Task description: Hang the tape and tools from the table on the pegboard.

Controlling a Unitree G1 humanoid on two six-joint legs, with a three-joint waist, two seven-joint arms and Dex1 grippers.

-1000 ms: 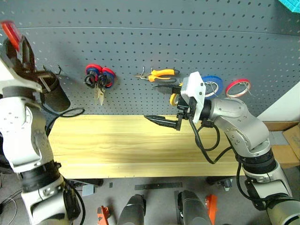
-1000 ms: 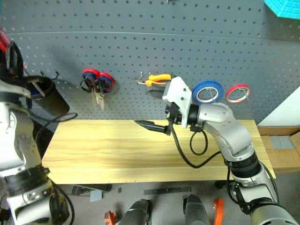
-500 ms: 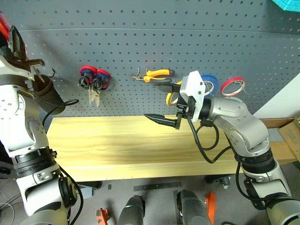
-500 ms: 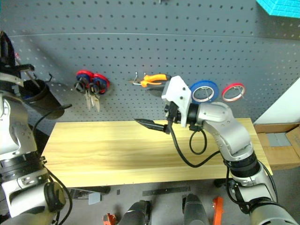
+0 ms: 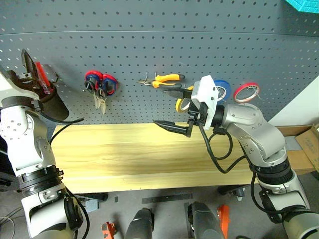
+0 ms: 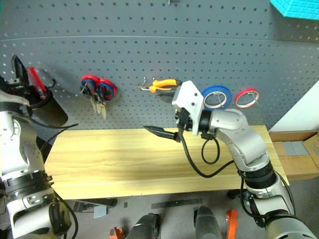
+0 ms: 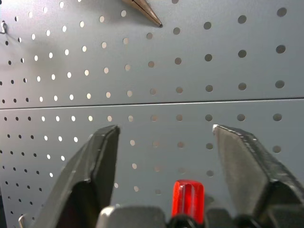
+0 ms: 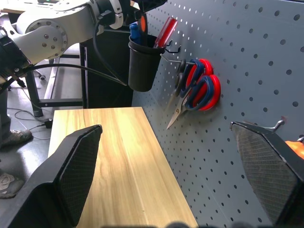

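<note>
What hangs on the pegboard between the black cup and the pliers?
Between the black cup and the pliers, scissors with red and blue handles hang on the pegboard. The eye views show it.

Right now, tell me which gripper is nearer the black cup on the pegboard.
Left. The left gripper hangs just above the black cup, open. The right gripper is far along the table, over its middle.

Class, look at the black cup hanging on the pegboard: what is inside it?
In the black cup stand a red-handled screwdriver and a blue-handled tool; only the handles stick out above the rim. Their shafts and tips are hidden by the cup's wall.
</note>
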